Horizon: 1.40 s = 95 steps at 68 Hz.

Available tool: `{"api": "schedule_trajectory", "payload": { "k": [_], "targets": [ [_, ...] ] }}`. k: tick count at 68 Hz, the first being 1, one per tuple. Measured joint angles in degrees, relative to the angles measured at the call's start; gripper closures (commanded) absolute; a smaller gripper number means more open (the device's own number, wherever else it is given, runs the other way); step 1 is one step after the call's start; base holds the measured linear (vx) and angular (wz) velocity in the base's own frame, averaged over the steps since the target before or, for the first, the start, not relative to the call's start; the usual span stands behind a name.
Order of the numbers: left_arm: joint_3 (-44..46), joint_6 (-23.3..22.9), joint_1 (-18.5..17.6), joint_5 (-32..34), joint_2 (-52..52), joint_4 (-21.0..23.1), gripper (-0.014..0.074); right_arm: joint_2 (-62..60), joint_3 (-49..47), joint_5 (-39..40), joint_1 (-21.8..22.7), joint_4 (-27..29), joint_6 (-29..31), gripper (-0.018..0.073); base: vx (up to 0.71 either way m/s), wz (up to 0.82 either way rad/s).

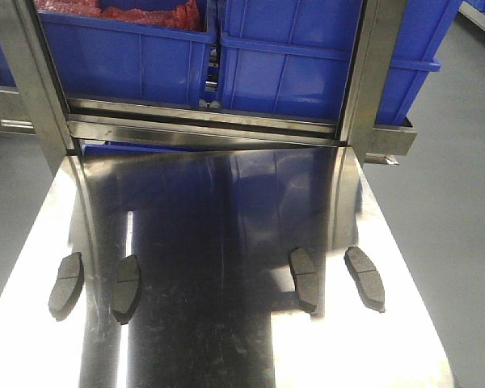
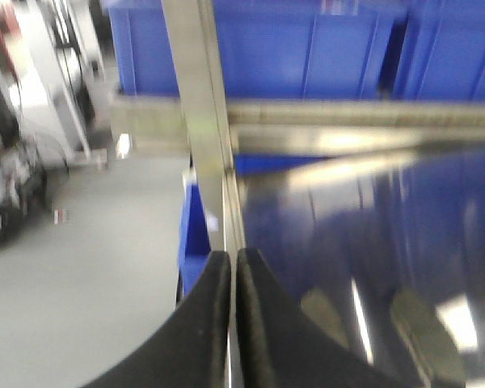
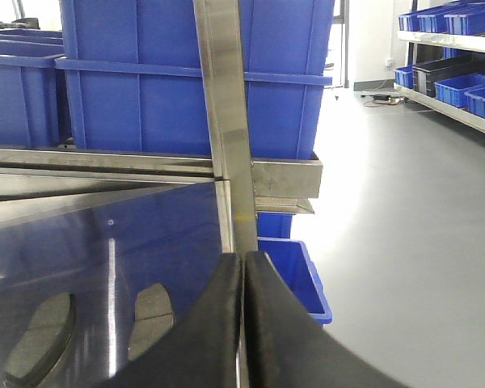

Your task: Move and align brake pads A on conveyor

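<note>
Currently, all four brake pads A [image 1: 304,278] lie flat on the shiny bench [image 1: 226,356] well short of the blue bins [image 1: 307,73], conveyor out of view, while left fingers [image 2: 198,331] and right fingers [image 3: 279,331] sit pressed together, so descending unopened risks skidding a pad across slick steel.

The left claw [image 2: 233,260] is closed, its two black fingers [image 2: 200,323] pressed together with nothing between them, poised above the left edge of the worktop [image 2: 347,210]. The right claw [image 3: 242,263] is likewise closed and empty, above the worktop's right edge.
</note>
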State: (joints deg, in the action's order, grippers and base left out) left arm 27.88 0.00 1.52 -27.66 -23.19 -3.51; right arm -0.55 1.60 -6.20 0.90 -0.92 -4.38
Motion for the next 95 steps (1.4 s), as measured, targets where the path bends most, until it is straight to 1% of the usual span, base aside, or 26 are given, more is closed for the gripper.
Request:
{"api": "schedule_trajectory", "payload": {
  "k": [6,13,20,23,32,36,44,53,59,62,65,68,69,76,79,83,95],
  "targets": [
    [1.4,0.0,0.0,-1.4,-3.4,0.0,0.0588,0.0,0.0,0.0,0.0,0.0,0.0,0.0562,0.0,0.0],
    [1.6,0.0,0.0,-2.1,-4.5,0.0,0.0502,0.0,0.0,0.0,0.0,0.0,0.0,0.0562,0.0,0.0],
    [1.7,0.0,0.0,-2.4,-4.6,0.0,0.0327,0.0,0.0,0.0,0.0,0.0,0.0,0.0562,0.0,0.0],
    [1.7,0.0,0.0,-2.4,-4.6,0.0,0.021,0.0,0.0,0.0,0.0,0.0,0.0,0.0562,0.0,0.0],
    [1.7,0.0,0.0,-2.4,-4.6,0.1,-0.0062,0.0,0.0,0.0,0.0,0.0,0.0,0.0562,0.0,0.0],
    [1.7,0.0,0.0,-2.4,-4.6,0.2,-0.0137,0.0,0.0,0.0,0.0,0.0,0.0,0.0562,0.0,0.0],
    [1.7,0.0,0.0,-2.4,-4.6,0.2,-0.0127,0.0,0.0,0.0,0.0,0.0,0.0,0.0562,0.0,0.0],
    [1.7,0.0,0.0,-2.4,-4.6,0.2,-0.0092,0.0,0.0,0.0,0.0,0.0,0.0,0.0562,0.0,0.0],
    [1.7,0.0,0.0,-2.4,-4.7,1.5,-0.0061,0.0,0.0,0.0,0.0,0.0,0.0,0.0562,0.0,0.0],
    [1.7,0.0,0.0,-2.4,-4.9,2.9,-0.0052,0.0,0.0,0.0,0.0,0.0,0.0,0.0562,0.0,0.0],
    [1.9,1.1,0.0,-2.4,-5.8,4.6,-0.0047,0.0,0.0,0.0,0.0,0.0,0.0,0.0562,0.0,0.0],
    [2.2,3.0,0.0,-2.7,-7.2,7.3,-0.0046,0.0,0.0,0.0,0.0,0.0,0.0,0.0562,0.0,0.0],
    [2.4,4.4,0.0,-2.8,-8.0,8.6,-0.0046,0.0,0.0,0.0,0.0,0.0,0.0,0.0562,0.0,0.0],
    [3.9,9.7,0.0,-2.8,-13.7,15.3,-0.0045,0.0,0.0,0.0,0.0,0.0,0.0,0.0562,0.0,0.0],
    [4.6,11.1,0.0,-2.7,-16.5,17.1,-0.0044,0.0,0.0,0.0,0.0,0.0,0.0,0.0562,0.0,0.0],
    [5.9,12.2,0.0,-2.3,-21.1,18.3,-0.0043,0.0,0.0,0.0,0.0,0.0,0.0,0.0562,0.0,0.0],
    [8.7,12.8,-0.2,-1.6,-33.4,18.6,-0.0043,0.0,0.0,0.0,0.0,0.0,0.0,0.0562,0.0,0.0]
  ]
}}
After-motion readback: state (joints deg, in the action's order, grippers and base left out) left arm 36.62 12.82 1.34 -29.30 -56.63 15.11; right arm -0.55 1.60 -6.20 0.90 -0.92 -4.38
